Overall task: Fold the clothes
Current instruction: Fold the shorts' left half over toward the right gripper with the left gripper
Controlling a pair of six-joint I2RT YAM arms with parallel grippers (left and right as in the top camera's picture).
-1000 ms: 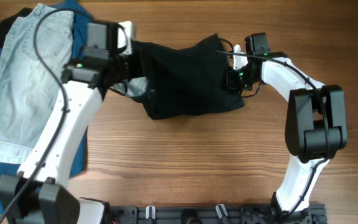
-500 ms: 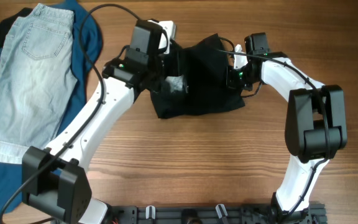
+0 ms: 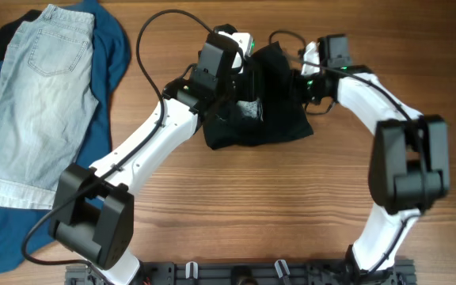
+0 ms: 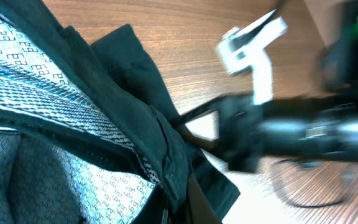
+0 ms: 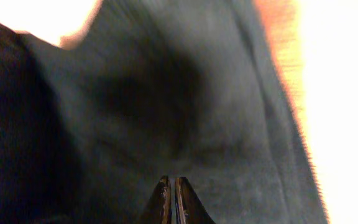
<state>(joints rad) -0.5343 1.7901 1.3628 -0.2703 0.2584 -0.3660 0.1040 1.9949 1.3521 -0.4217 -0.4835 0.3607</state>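
The black shorts lie bunched at the back middle of the table, with a patch of whitish lining turned up. My left gripper is shut on the shorts' edge and holds it over the pile. In the left wrist view the black cloth and patterned lining fill the frame around the jaws. My right gripper is at the shorts' right edge. In the right wrist view its fingers are pressed together against the black fabric.
Pale-blue denim shorts lie at the far left on a deep-blue garment. Bare wooden table stretches in front of the shorts. The right arm shows blurred in the left wrist view.
My left gripper has carried the shorts' left edge to the right, over the rest of the garment. The shorts are now folded narrower. The right gripper shifted slightly back.
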